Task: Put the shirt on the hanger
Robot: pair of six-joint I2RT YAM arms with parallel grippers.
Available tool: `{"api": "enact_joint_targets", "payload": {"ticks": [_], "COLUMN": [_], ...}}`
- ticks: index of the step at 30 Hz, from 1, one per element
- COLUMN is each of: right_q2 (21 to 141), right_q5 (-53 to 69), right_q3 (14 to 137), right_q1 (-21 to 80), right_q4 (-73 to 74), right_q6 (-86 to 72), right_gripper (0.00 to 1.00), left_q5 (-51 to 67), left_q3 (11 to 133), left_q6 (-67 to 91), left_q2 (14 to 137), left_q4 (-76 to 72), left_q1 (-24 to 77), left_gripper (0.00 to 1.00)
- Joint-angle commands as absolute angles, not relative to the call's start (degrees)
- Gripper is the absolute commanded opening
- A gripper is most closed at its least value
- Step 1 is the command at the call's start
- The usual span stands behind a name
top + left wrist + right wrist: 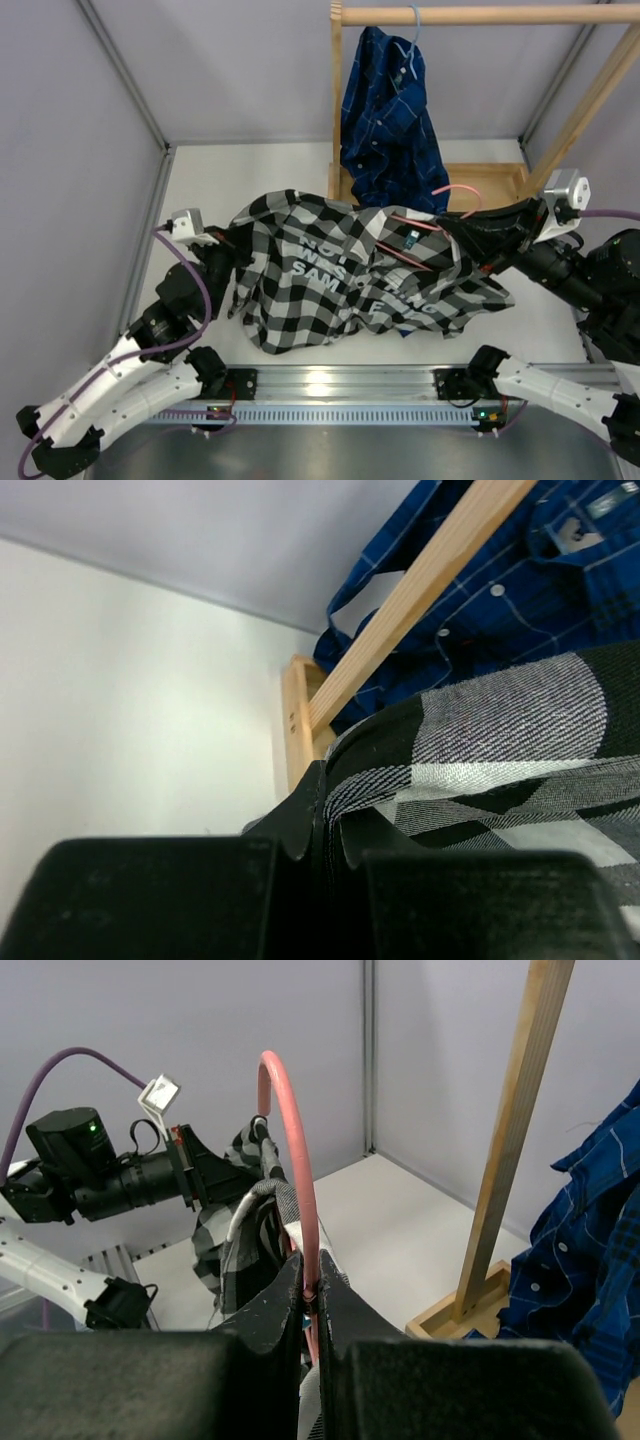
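Note:
The black-and-white checked shirt [320, 275] with white lettering hangs spread between my two grippers, above the table. My left gripper [232, 252] is shut on the shirt's left edge; in the left wrist view the fabric [510, 730] runs pinched between the closed fingertips of that gripper [335, 795]. The thin pink hanger [455, 190] lies partly inside the shirt, with its hook sticking out at the right. My right gripper [452, 226] is shut on the hanger's neck [312, 1285], below the curved hook [285, 1110]. In that view the shirt [240, 1235] drapes just behind the neck.
A wooden rack with a top rail [480, 14] and a base frame [495, 180] stands at the back right. A blue plaid shirt [385, 120] hangs from it on a light blue hanger, close behind the checked shirt. Grey walls enclose the table on the left and at the back.

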State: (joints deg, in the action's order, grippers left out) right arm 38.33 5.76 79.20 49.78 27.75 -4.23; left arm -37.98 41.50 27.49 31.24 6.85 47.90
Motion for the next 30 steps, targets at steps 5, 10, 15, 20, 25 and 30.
{"api": "enact_joint_targets", "payload": {"ticks": [5,10,15,20,25,30], "right_q2": [39.1,45.0,50.6,50.5,47.8,46.4], "right_q5": [3.1,3.5,4.7,8.4,11.6,15.1], "right_q3": [84.4,92.7,98.7,96.7,91.9,90.0], "right_q1": [50.4,50.4,50.4,50.5,50.4,50.4], "right_q4": [24.9,30.2,35.8,37.7,37.9,37.9], "right_q6": [-2.7,-1.8,-1.6,-1.3,-0.5,-0.4], "right_gripper": [0.00,0.00,0.00,0.00,0.00,0.00], "left_q5": [-37.0,-15.4,10.2,30.1,38.4,48.6], "left_q3": [46.6,55.8,66.4,82.8,83.5,84.5], "left_q6": [25.8,13.6,0.5,-10.2,-16.0,-13.7], "left_q2": [31.6,31.6,39.8,53.7,58.0,64.1], "left_q4": [9.6,7.6,8.6,18.3,18.5,20.5], "left_q1": [47.6,47.6,47.6,47.7,47.7,47.6], "left_gripper": [0.60,0.98,0.98,0.98,0.98,0.95]}}
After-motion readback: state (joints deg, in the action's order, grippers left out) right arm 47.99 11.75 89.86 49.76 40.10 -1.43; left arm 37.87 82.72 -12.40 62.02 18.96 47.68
